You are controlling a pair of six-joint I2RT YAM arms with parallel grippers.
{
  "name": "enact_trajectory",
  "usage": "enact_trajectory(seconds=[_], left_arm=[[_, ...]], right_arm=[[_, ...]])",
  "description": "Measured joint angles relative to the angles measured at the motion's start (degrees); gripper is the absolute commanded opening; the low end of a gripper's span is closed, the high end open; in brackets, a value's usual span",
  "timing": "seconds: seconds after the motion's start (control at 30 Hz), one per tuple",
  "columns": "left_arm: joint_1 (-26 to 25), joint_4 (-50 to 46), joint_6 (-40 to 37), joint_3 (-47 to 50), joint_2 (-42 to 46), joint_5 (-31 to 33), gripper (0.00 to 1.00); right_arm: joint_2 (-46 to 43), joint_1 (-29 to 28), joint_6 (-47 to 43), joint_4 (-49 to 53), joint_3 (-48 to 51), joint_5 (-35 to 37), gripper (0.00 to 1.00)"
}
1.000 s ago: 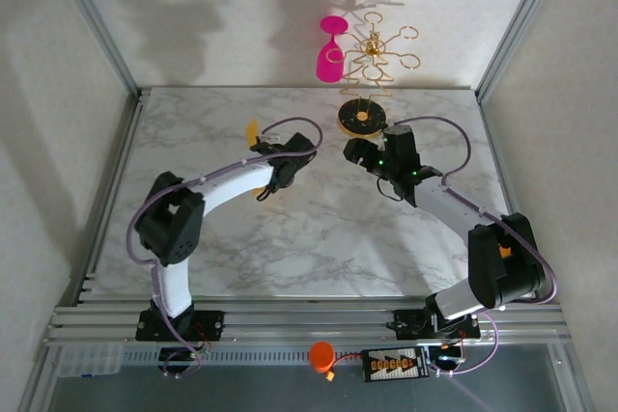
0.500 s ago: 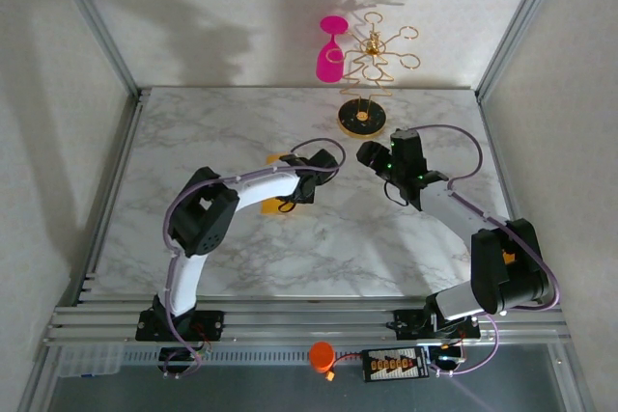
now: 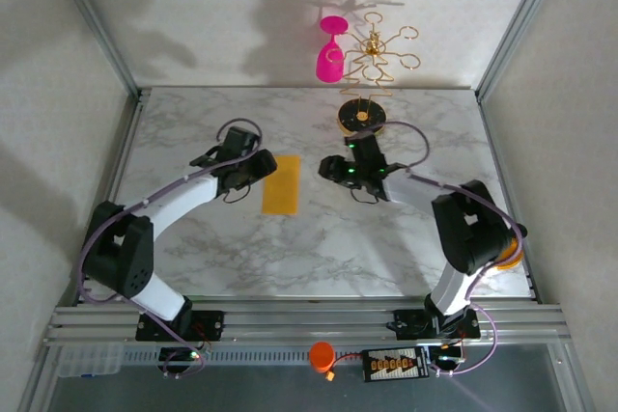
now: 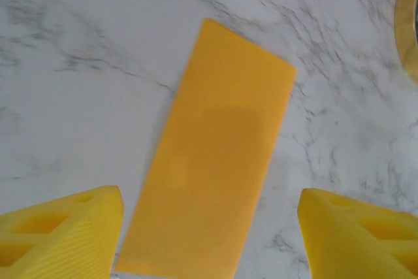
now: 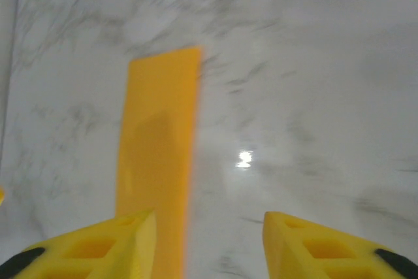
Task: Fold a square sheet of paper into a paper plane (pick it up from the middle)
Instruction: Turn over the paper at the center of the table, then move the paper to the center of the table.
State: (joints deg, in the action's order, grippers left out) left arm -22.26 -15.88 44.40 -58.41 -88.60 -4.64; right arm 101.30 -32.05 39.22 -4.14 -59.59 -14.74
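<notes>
Paper [image 3: 281, 183]: orange-yellow rectangle, flat at mid-counter [image 3: 193, 248].
Left claw [image 3: 261, 165]: spread and empty, just beside the paper at its 10 o'clock.
Right claw [image 3: 328, 169]: spread and empty, near the paper's 3 o'clock.
Stand [image 3: 361, 119]: gold, at 2 o'clock.
Glass [image 3: 330, 50]: pink, at 1 o'clock.

Matt orange-yel. paper [image 4: 215, 155] on glossy marble-look tabletop [image 4: 78, 44]; yel. plastic fingers [image 4: 59, 240], ribbed, matt.

Top external looks down from high at the near side over the whole marble table [image 3: 319, 258]; both wrist views sit close, from opposite sides, all sharing the orange sheet [image 3: 281, 197].
</notes>
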Motion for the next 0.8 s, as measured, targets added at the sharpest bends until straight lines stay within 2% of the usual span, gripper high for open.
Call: enact_trajectory(seconds=[0.17, 0.33, 0.6, 0.77, 0.8], left_arm=[[5.3, 3.5, 3.5, 8.0, 4.2, -2.5, 0.73], [8.0, 6.0, 5.4, 12.1, 6.3, -5.0, 0.76], [8.3, 8.4, 5.9, 12.8, 6.4, -7.7, 0.86], [8.3, 8.5, 5.1, 12.9, 6.4, -9.6, 0.92], [8.2, 8.6, 4.9, 13.1, 6.4, -10.0, 0.98]], right_arm=[[8.2, -7.3, -0.6, 0.4, -7.7, -2.7, 0.39], [15.5, -10.7, -1.0, 2.3, -14.2, -4.0, 0.38], [19.0, -10.5, -2.6, 6.4, -16.6, -3.1, 0.39], [15.2, -8.1, -5.6, 5.4, -10.7, -4.4, 0.39], [13.9, -7.1, -6.7, 5.4, -8.9, -4.8, 0.39]])
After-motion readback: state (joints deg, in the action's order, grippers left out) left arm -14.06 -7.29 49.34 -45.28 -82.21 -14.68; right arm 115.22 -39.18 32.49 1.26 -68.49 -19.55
